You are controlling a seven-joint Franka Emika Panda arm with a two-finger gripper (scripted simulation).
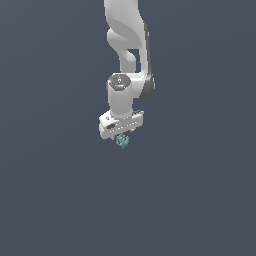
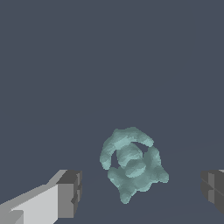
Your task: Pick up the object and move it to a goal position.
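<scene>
The object is a tiny teal-green lumpy thing, showing just below the white gripper in the exterior view. In the wrist view the object lies between the two fingers, with a clear gap on each side. One dark finger pad and the other stand wide apart and touch nothing. The gripper is open and points straight down over the object.
The white arm comes down from the top of the exterior view. The ground around is a plain dark grey-blue surface with nothing else in view.
</scene>
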